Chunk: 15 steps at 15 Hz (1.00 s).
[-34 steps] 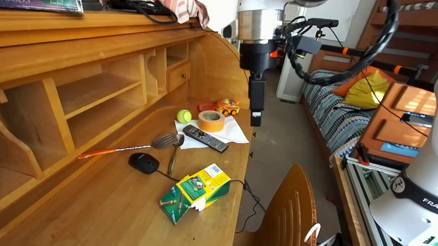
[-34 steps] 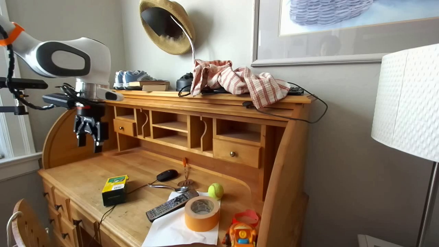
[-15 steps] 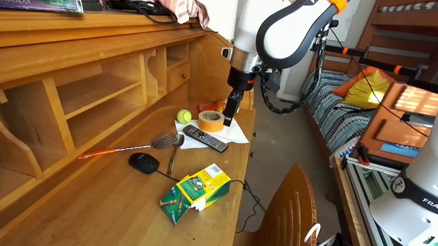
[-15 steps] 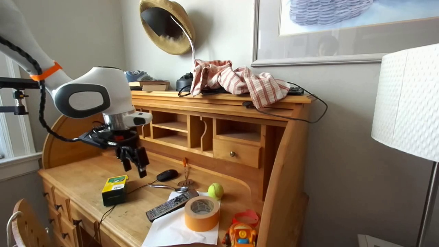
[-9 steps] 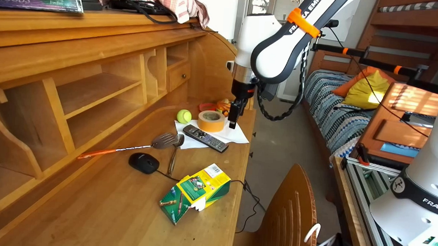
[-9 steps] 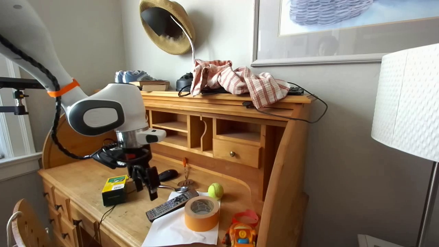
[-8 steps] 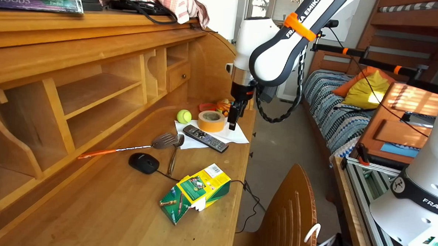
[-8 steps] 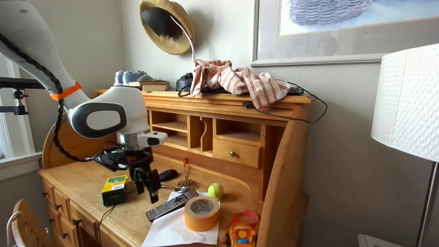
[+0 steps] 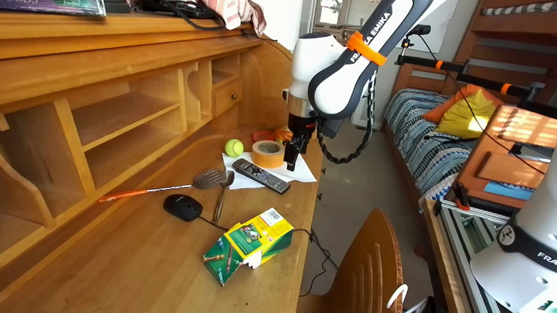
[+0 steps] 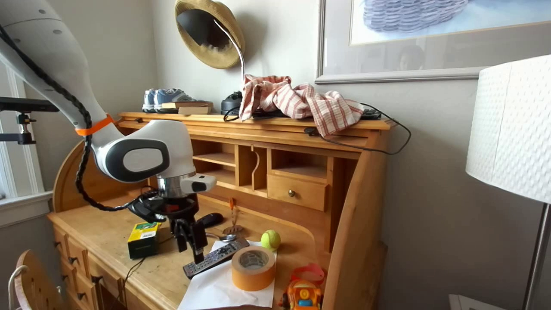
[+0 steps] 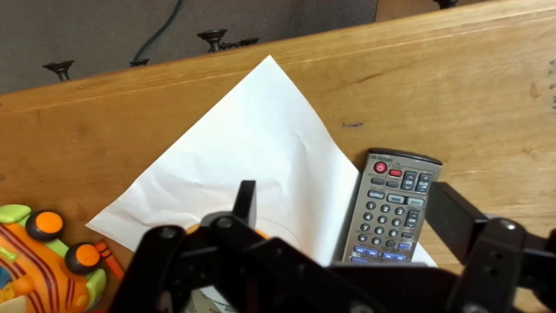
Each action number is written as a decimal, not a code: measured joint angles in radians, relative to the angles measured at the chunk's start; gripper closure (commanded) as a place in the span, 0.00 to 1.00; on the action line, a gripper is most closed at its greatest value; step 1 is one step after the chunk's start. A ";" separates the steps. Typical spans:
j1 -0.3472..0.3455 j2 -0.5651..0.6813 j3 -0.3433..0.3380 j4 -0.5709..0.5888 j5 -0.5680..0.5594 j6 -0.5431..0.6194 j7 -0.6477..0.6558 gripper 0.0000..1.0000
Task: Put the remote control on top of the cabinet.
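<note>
Robot arm (image 9: 353, 68): "EMIKA"
Purple book (image 9: 36, 1): "WOODS"
Remote control (image 11: 384, 213): "VHS", "DVD", legible only in wrist view
Gripper (image 11: 343, 187): jaws spread wide, holding nothing

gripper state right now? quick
Gripper: open, holding nothing; the remote lies ungripped, partly on the paper.

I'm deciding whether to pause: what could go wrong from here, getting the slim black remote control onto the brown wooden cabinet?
The open black pincer might bump the orange tape roll beside the remote control. The white paper sheet, partly under the remote control, may shift during grasping. The rumpled red-checked cloth covers part of the cabinet top, so placement could be uneven.
</note>
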State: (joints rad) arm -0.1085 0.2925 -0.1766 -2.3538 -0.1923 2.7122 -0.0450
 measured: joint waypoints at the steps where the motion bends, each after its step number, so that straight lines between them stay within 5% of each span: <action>1: -0.001 0.001 0.004 0.000 0.008 0.001 0.000 0.00; 6: -0.008 0.021 0.053 0.000 0.129 0.075 0.008 0.00; 10: 0.010 0.081 0.037 0.028 0.121 0.195 0.042 0.00; 15: 0.016 0.164 0.035 0.096 0.119 0.195 0.040 0.00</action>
State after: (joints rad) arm -0.0926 0.4564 -0.1415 -2.2575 -0.0734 2.9076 -0.0047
